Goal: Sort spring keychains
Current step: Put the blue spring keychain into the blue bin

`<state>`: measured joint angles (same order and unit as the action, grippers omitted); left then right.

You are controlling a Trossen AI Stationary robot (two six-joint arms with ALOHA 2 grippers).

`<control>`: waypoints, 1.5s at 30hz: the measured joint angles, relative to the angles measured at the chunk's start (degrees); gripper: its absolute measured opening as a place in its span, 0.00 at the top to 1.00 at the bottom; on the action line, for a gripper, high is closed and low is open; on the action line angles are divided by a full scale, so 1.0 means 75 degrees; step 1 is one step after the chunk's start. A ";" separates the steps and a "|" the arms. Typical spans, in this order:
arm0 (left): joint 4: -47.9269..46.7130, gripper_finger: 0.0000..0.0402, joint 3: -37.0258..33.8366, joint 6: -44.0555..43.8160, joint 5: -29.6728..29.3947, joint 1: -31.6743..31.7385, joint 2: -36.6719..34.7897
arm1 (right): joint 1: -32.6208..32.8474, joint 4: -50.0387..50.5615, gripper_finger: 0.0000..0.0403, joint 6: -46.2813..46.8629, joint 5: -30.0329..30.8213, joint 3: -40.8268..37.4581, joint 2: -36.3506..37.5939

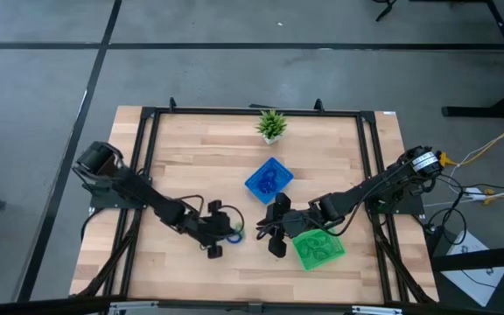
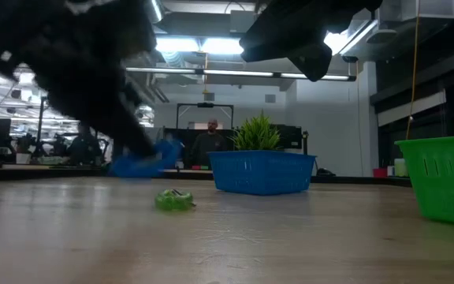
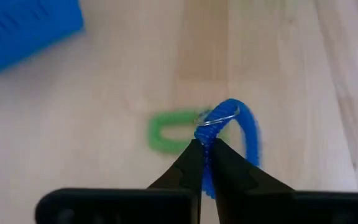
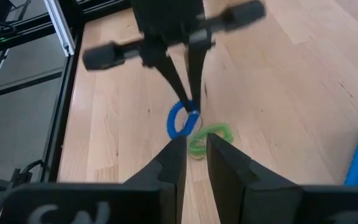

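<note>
A blue spring keychain (image 3: pixel 244 127) hangs from my left gripper (image 3: pixel 207 149), which is shut on it over the near middle of the table (image 1: pixel 191 166). A green spring keychain (image 3: pixel 168 132) lies flat on the wood just beyond it, seen also in the low view (image 2: pixel 174 199). My right gripper (image 4: pixel 191 155) hovers a little to the right, pointing at both, with a narrow gap between its fingers and nothing in it. The blue tray (image 1: pixel 269 179) and the green tray (image 1: pixel 319 248) stand to the right, each with keychains inside. My left gripper pinches the blue keychain's coil beside its metal ring (image 3: pixel 209 123) between its two fingertips. The fingers (image 4: pixel 174 81) slant down from the table's left. The loop (image 4: pixel 178 122) hangs below them, lifted clear of the wood in the low view (image 2: pixel 144 164).
A small potted plant (image 1: pixel 271 125) stands at the far middle. The black frame (image 1: pixel 147 140) runs along the table's sides. People sit in the room behind (image 2: pixel 211 142).
</note>
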<state>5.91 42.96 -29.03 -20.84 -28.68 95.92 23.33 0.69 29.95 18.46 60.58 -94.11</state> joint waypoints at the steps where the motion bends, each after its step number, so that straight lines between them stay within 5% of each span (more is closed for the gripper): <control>1: -0.0022 0.97 0.0000 0.0143 -0.0205 -0.0030 -0.0152 | 0.0000 0.0000 0.84 0.0000 0.0000 0.0000 0.0000; 14: 0.0079 0.97 0.0006 0.1442 -0.3686 -0.0335 -0.1520 | -0.0038 -0.0382 0.84 -0.0012 0.0219 0.0000 0.0000; 30: 0.0462 0.96 0.0006 0.1610 -0.3950 -0.0173 -0.1521 | -0.0441 -0.0647 0.41 0.0469 0.1259 0.0000 -0.0003; 45: 0.1652 0.96 0.0009 0.2445 -0.3462 0.0303 -0.1521 | -0.0498 -0.0976 0.51 0.0143 0.1262 0.0000 -0.0006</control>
<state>18.30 43.03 -10.70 -46.81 -26.41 84.51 19.59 -6.63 31.03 27.92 60.58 -94.15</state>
